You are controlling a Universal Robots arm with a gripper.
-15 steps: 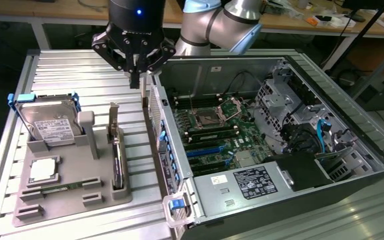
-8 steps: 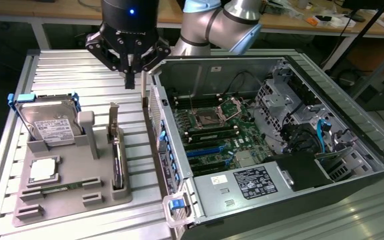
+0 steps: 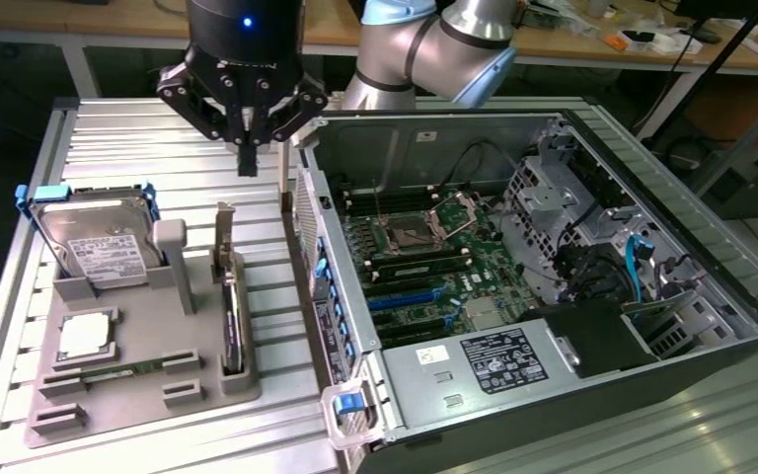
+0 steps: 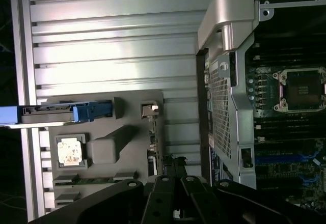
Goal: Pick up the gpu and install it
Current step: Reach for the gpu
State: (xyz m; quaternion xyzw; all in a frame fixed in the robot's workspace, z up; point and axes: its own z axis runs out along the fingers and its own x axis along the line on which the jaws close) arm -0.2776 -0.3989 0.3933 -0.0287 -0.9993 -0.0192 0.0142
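Observation:
The gpu (image 3: 232,314) is a slim dark card standing on edge in a slot of the grey holder tray (image 3: 142,400), its silvery bracket (image 3: 225,235) at the far end. In the wrist view the gpu (image 4: 152,145) shows edge-on along the tray's side nearest the case. My gripper (image 3: 249,158) hangs above the table beside the card's length, between the tray and the open computer case (image 3: 537,267). Its fingers are shut together with nothing between them. The dark closed fingers (image 4: 173,173) point down.
The tray also carries a silver hard drive in a blue frame (image 3: 90,242), a square processor (image 3: 86,336) and a thin green memory stick (image 3: 122,372). Inside the case, the motherboard has blue expansion slots (image 3: 413,296). The case wall (image 3: 303,212) stands close beside the card.

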